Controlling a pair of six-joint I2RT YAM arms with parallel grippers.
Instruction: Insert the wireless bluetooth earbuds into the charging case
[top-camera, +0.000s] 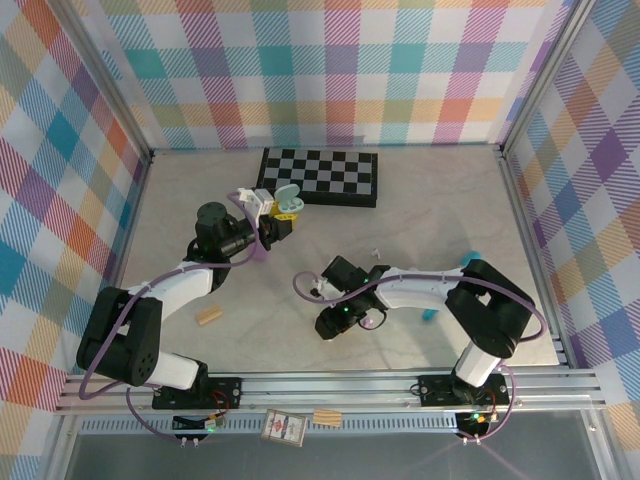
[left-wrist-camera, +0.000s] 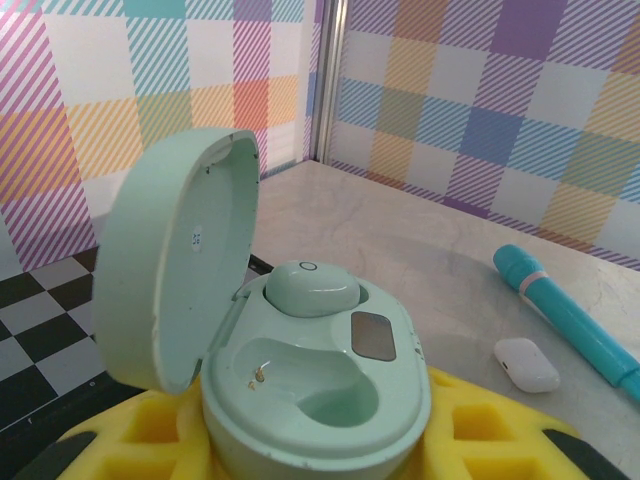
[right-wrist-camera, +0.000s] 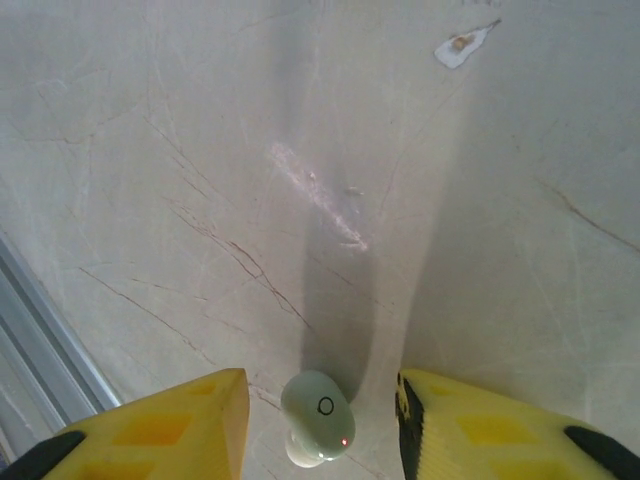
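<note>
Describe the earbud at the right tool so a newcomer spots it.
Find the right tool low over the marble table. Between its yellow fingers, untouched, lies a mint earbud. Unlike the white fleck beyond, it bears a black ring and red light.

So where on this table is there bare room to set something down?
Bare table lies far right, between the chessboard and the right wall, and near centre, between the cork block and the right gripper. Crowded around the left gripper, holding the open case at the chessboard's edge.
</note>
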